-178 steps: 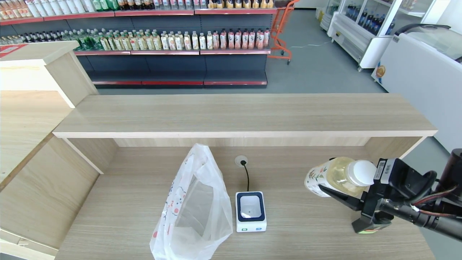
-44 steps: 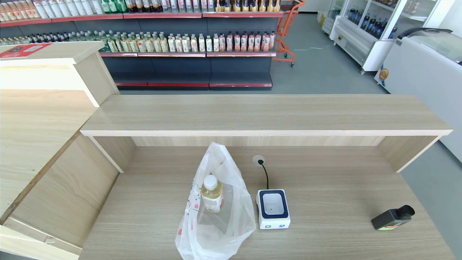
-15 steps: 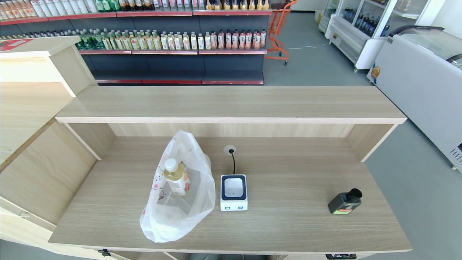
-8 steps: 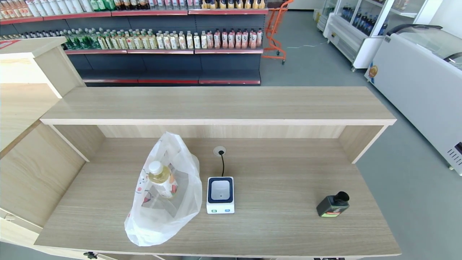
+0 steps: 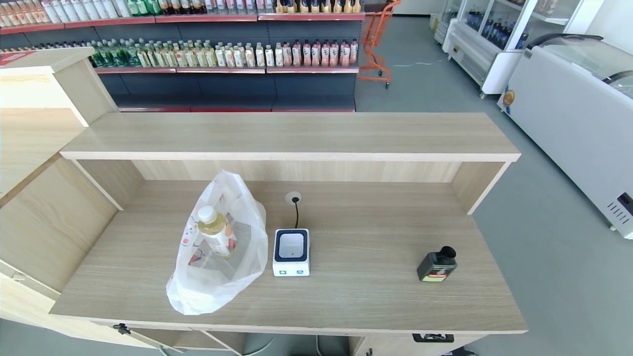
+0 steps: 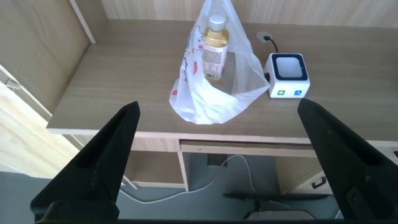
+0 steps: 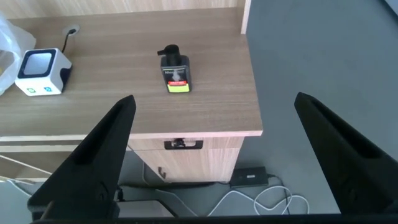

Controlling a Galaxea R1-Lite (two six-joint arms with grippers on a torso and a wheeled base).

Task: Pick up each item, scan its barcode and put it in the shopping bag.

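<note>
My left pincer [image 6: 217, 106] hangs wide open, its two dark fingers [image 6: 102, 165] spread far apart and gripping nothing. It is off the counter [image 5: 371, 257], out past the near edge and above counter height. Ahead of it stands the shopping bag [image 5: 217, 257], a thin white plastic one with a red pattern, its mouth open, one side rising to a peak. Inside the bag a tea bottle [image 5: 213, 232] stands upright, with a white cap, pale yellow drink and a flowered label, plain to see through the open mouth.

Just beside the bag, on the side toward my right pincer [image 7: 214, 98], sits the scanner [image 5: 291, 245], a small white box with a dark blue frame around its window. Bag and scanner look to be nearly touching. A black cable [image 5: 296, 213] runs from the scanner's far side to a round hole [image 5: 293, 198] in the counter.

My right pincer is also fully open and empty, likewise off the near edge. Ahead of it, near the counter's right end and well apart from the scanner, is a black pump bottle [image 5: 437, 265] with a label that has a yellow-green strip. It stands upright.
</note>
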